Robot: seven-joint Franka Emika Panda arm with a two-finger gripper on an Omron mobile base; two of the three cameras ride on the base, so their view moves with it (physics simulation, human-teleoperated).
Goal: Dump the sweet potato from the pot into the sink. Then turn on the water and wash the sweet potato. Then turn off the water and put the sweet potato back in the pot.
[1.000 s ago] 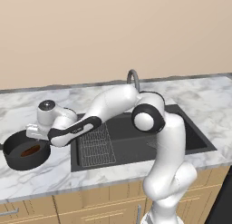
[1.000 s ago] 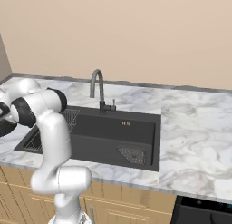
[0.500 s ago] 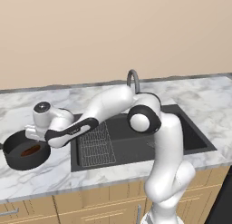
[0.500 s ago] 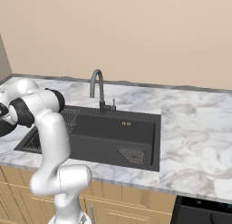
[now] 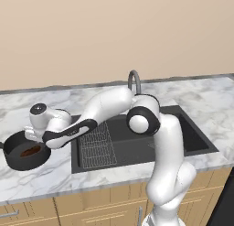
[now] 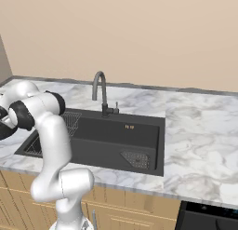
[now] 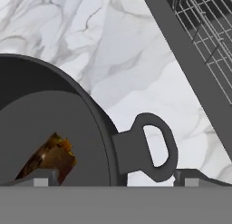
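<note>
My gripper (image 7: 111, 177) is wide open and empty, with the pot's (image 7: 50, 123) loop handle (image 7: 152, 146) right between its tips.

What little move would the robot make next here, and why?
Probably ease the open hand down and close on the pot's loop handle, which sits between its fingertips. The sweet potato lies in the pot, on the counter beside the sink, so nothing is dumped yet.
</note>
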